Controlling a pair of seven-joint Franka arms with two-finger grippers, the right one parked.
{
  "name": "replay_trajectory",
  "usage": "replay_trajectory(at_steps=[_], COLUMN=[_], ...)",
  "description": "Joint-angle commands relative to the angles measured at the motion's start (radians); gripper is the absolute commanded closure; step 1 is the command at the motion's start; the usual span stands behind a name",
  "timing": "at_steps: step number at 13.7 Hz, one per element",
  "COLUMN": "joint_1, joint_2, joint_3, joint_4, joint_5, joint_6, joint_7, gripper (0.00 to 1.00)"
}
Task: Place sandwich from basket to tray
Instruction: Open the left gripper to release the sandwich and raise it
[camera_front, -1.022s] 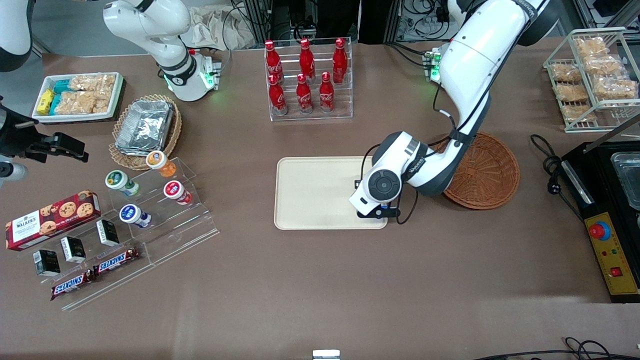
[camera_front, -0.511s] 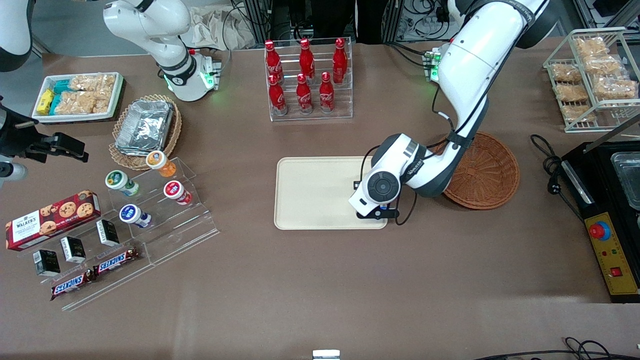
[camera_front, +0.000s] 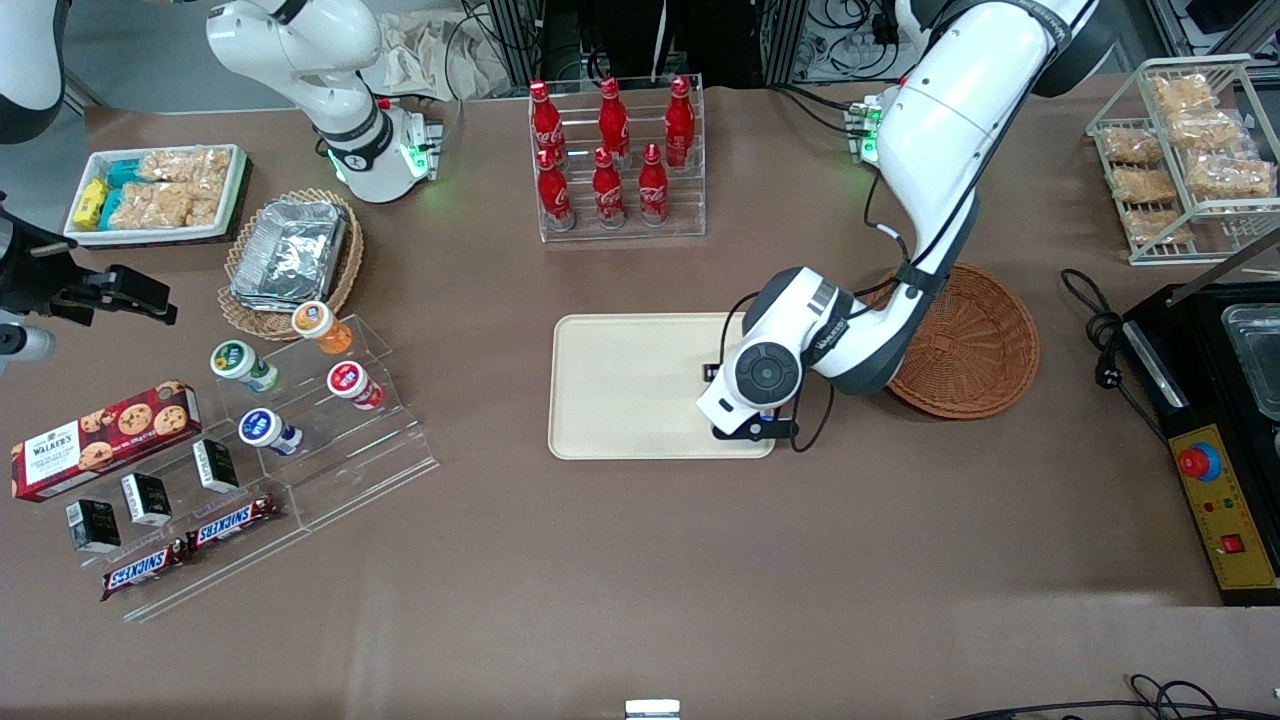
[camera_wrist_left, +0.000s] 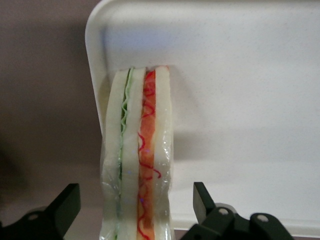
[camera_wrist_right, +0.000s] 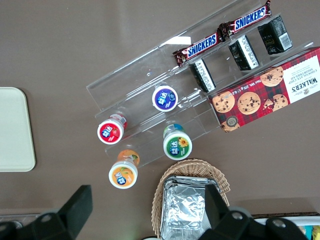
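1. Wrist view: sandwich (camera_wrist_left: 137, 155) on edge at tray (camera_wrist_left: 240, 100) rim, inside the tray; hand (camera_wrist_left: 135, 210) spread wide, gripping nothing.
2. Lift straight up, avoiding a topple.

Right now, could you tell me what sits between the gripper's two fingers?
In the left wrist view, the sandwich stands on its edge between the open gripper's fingers, inside the tray edge.
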Motion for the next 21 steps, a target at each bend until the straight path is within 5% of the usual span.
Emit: replay_trajectory(at_steps=[1,13,21], joint_1=[-0.002,0.175,0.251], joint_2=[-0.066,-0.347,-0.373], joint_3=[0.004,0.012,0.01], joint_4=[0.009,0.001,0.024], joint_5=[0.013,0.027,0.073], joint_6=[-0.066,-0.241,-0.247], joint_7=[-0.027,0.089,0.138], gripper=[0.0,0.0,0.0])
